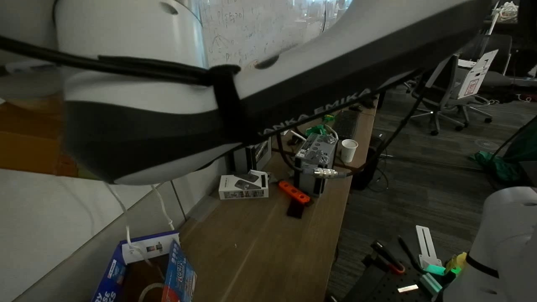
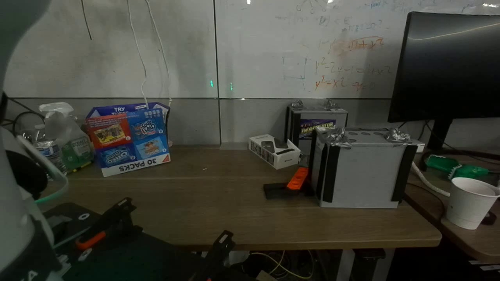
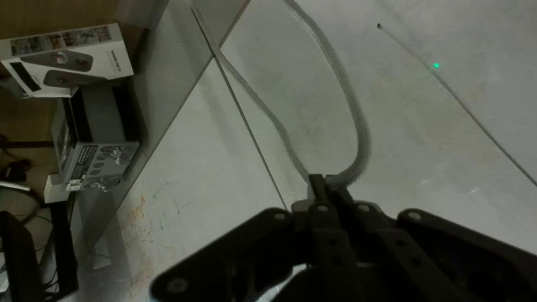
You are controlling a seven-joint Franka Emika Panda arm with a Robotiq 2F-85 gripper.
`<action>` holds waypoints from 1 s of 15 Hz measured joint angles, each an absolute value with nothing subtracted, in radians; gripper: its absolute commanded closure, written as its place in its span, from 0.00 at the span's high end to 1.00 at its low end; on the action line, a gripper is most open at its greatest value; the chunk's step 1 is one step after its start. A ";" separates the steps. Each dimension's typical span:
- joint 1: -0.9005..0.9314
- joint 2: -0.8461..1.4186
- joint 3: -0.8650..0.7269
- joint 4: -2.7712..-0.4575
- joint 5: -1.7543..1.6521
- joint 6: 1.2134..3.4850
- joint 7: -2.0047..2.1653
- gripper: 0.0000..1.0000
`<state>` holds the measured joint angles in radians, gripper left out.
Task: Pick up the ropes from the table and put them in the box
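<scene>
found pincer (image 3: 326, 184) closed on white rope (image 3: 363, 142), pinching it right at the tips, with two strands leading away. in an exterior view, saw rope hanging as two strands in front of whiteboard (image 2: 258, 50), down to blue box (image 2: 129, 140) at left of desk (image 2: 211, 203). traced left strand over the rim and into box. cannot follow right strand past box's right end; cannot tell whether inside or outside there. also spotted, in an exterior view, a length of rope curving inside box

noted box standing open at the top, facing side red and blue above a white strip, just right of spray bottle (image 2: 76, 144). well apart, farther right: marked white carton (image 2: 275, 152) toward the far side, just left of smaller grey device (image 2: 308, 114). nearer, listed orange bar (image 2: 298, 178) and flat black piece (image 2: 274, 191) together, just left of large grey device (image 2: 363, 175). at right, on adjoining desk (image 2: 482, 246): noted white cup (image 2: 468, 205), with dark monitor (image 2: 449, 70) beyond. high up, saw robot arm (image 1: 356, 71) stretched across an exterior view
</scene>
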<state>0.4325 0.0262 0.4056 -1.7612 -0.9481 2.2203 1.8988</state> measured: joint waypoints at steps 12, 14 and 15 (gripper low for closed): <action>0.573 0.098 0.511 -1.779 -0.856 2.260 1.910 0.01; 0.573 0.097 0.506 -1.784 -0.840 2.266 1.909 0.01; 0.573 0.096 0.501 -1.786 -0.835 2.268 1.909 0.01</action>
<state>0.5731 0.0959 0.5014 -1.7858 -0.8349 2.2685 1.9093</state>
